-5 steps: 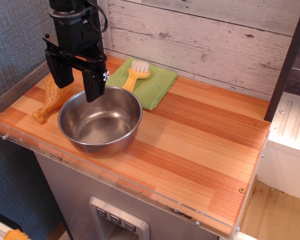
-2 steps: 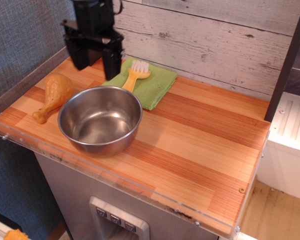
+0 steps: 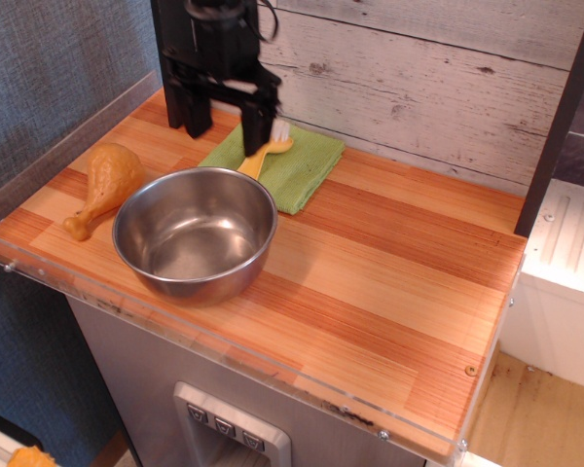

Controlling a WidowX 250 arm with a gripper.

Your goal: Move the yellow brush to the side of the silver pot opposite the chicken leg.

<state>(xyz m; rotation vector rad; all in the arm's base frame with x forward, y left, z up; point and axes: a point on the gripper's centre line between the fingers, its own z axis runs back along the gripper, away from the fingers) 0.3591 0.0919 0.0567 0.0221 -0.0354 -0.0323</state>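
The yellow brush [image 3: 264, 154] lies on a green cloth [image 3: 292, 163] behind the silver pot [image 3: 195, 232], its white bristles toward the wall and partly hidden by my gripper. The chicken leg [image 3: 102, 185] lies on the wooden counter left of the pot, bone end toward the front. My black gripper [image 3: 224, 125] hangs open over the left part of the cloth, its right finger [image 3: 257, 121] in front of the brush head, the left finger over the counter. It holds nothing.
The wooden counter [image 3: 389, 292] has a clear plastic front edge. A whitewashed plank wall [image 3: 419, 78] runs behind it. A dark post [image 3: 560, 117] and a white appliance [image 3: 565, 282] stand at the right.
My gripper has moved right and back, from above the pot's left rim and the chicken leg to over the green cloth at the brush. The objects have not moved.
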